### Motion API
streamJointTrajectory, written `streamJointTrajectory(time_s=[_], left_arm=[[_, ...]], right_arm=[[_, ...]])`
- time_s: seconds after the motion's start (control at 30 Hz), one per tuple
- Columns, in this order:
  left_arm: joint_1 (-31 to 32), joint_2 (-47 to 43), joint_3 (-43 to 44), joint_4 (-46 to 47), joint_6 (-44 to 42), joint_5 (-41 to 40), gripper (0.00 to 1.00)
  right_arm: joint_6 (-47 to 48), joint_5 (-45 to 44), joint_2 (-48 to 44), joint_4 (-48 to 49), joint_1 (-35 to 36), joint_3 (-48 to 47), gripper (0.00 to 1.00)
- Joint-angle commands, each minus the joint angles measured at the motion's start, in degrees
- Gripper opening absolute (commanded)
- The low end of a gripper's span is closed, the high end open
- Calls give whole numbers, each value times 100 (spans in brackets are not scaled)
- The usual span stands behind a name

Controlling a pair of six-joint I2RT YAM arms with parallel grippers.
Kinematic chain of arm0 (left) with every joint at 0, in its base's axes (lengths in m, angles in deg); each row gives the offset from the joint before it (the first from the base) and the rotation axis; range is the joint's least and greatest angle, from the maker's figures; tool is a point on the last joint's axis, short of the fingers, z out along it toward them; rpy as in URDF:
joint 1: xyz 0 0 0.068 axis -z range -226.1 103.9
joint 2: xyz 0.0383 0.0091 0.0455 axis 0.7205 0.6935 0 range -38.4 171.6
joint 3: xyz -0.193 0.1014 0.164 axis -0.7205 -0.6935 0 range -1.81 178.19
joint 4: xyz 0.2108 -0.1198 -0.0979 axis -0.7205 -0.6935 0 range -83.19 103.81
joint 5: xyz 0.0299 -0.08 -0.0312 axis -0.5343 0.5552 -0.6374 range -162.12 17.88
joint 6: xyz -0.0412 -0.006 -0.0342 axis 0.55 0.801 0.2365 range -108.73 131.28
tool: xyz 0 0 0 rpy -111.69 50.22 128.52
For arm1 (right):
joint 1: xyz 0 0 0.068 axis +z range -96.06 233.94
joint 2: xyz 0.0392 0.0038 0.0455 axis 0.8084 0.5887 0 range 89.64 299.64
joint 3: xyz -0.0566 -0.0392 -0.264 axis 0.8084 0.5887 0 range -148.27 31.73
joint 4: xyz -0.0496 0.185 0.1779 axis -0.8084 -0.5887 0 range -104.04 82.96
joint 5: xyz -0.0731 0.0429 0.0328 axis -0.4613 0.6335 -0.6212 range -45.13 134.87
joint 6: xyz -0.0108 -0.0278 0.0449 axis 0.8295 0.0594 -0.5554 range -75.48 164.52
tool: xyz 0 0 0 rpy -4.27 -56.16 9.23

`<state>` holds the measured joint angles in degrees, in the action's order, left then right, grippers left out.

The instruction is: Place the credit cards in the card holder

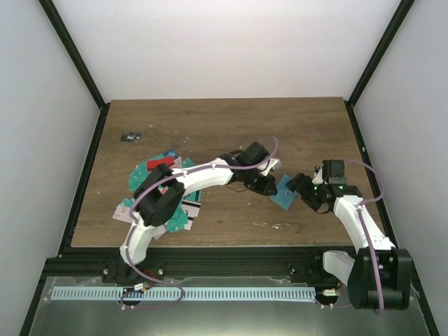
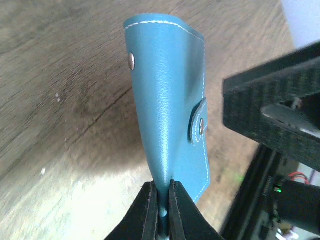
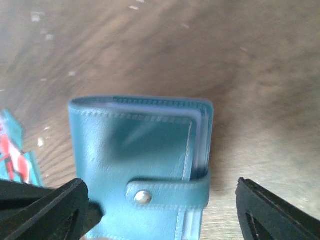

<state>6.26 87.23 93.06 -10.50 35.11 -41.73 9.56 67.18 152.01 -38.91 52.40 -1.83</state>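
The teal-blue card holder [image 1: 285, 193] is right of the table's middle, its tab snapped shut. My left gripper [image 1: 272, 185] is shut on one edge of it; in the left wrist view the fingertips [image 2: 150, 210] pinch the holder [image 2: 167, 100] and it stands on edge. My right gripper [image 1: 301, 189] is open, its jaws wide apart on either side of the holder [image 3: 140, 155], one finger [image 3: 45, 210] close to its left edge. The credit cards [image 1: 162, 190], red, teal and white, lie in a loose pile at the left, partly hidden under my left arm.
A small dark object [image 1: 129, 136] lies near the far left corner. One teal and red card [image 3: 12, 157] shows at the left edge of the right wrist view. Black frame rails run along the table's sides and near edge [image 1: 231, 264].
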Motion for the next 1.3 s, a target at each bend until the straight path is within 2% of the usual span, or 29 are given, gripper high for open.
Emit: streamJointTrajectory(time_s=[0.0, 0.13, 0.33, 0.43, 0.6, 0.7, 0.87, 0.97, 1.07, 1.2, 1.27], left_arm=[[-145, -1080, -592, 402, 323, -276, 4], [-305, -1830, -929, 268, 412, -390, 4], [-612, -2823, -1048, -61, 583, -492, 4], [-828, -3267, -1050, -140, 740, -385, 4], [-1190, -3862, -1098, -53, 1050, 86, 4], [-1354, -4152, -1085, -28, 1127, 346, 4], [-1460, -4295, -1044, -54, 1187, 653, 4], [-1461, -4353, -1046, 10, 1295, 660, 4], [-1465, -4379, -1058, 131, 1469, 611, 4], [-1466, -4407, -1191, 321, 1709, 572, 4], [-1466, -4468, -1291, 410, 1817, 517, 4]], right_arm=[[269, 878, -370, 63, -48, -420, 87], [330, 1656, -638, 371, -48, -661, 100], [452, 1891, -626, 215, -48, -1590, 100], [407, 2479, -470, 364, -48, -2016, 100], [-202, 3815, -234, 1343, -25, -2222, 100], [-854, 4510, -43, 2415, 107, -2172, 99], [-1532, 5173, 281, 3550, 477, -2289, 94], [-1674, 5356, 417, 3859, 739, -2440, 88], [-1638, 5322, 467, 3895, 959, -2538, 77], [-1745, 5167, 537, 4040, 1198, -2489, 52], [-1739, 5121, 580, 4050, 1293, -2496, 34]])
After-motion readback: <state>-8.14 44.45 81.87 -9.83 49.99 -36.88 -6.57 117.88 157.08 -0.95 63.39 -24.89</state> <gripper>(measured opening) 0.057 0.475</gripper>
